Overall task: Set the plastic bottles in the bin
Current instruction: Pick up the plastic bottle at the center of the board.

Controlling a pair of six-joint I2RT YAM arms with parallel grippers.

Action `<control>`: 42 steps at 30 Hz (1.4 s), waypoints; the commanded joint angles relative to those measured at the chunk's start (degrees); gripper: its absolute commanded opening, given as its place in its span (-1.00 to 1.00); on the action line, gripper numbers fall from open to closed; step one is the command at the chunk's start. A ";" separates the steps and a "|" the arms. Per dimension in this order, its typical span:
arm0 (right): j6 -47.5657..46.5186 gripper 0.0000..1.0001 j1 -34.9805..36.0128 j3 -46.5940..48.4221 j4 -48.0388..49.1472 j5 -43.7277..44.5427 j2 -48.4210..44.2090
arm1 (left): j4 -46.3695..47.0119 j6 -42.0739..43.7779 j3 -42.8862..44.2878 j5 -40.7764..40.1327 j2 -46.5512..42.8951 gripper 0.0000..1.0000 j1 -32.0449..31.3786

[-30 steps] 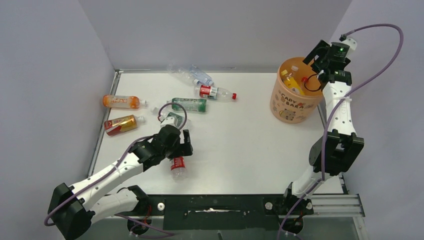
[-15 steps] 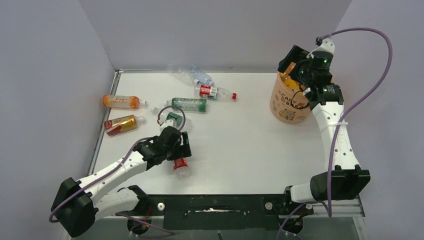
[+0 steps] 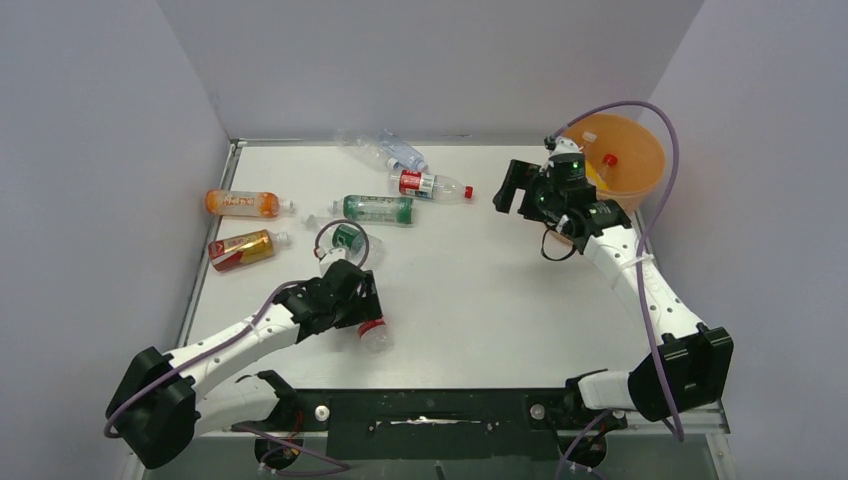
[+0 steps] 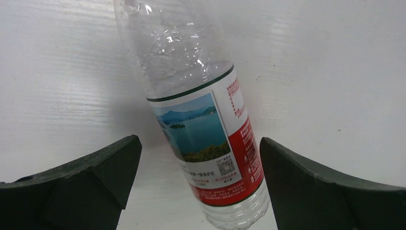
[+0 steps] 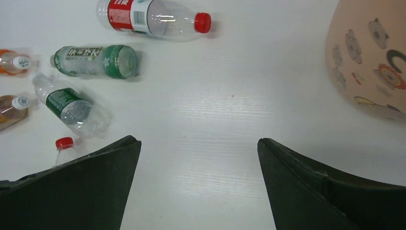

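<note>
Bottle [image 4: 201, 129] with red label lies slanted between the parted jaws of the left gripper [image 4: 198, 143], lower left; squaring to it before closing seems wise. Right gripper [image 5: 198, 146] gapes empty near the bin [image 3: 645, 172], upper right.

The left claw [image 3: 364, 312] mostly hides 1 bottle [image 3: 377, 337].

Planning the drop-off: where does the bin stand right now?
In the top view, the bin stands at the far right corner of the table, just beyond the right gripper.
</note>
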 commanded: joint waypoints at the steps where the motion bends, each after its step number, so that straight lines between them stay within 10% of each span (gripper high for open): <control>1: 0.38 0.98 2.42 -0.85 2.33 -0.15 -3.07 | 5.22 -1.24 -0.96 0.59 4.09 0.95 0.05; 11: 1.36 0.98 6.45 -4.22 2.62 -0.98 -4.87 | 5.73 -3.15 2.00 1.52 5.63 0.07 -3.89; 18: 3.53 0.99 7.42 -5.67 5.31 -7.51 -4.97 | 6.56 -2.18 6.16 4.03 1.71 -0.21 -8.21; 42: 11.24 0.96 13.79 -12.23 21.60 -33.78 0.36 | 22.90 8.87 13.85 9.51 4.43 -0.21 -18.36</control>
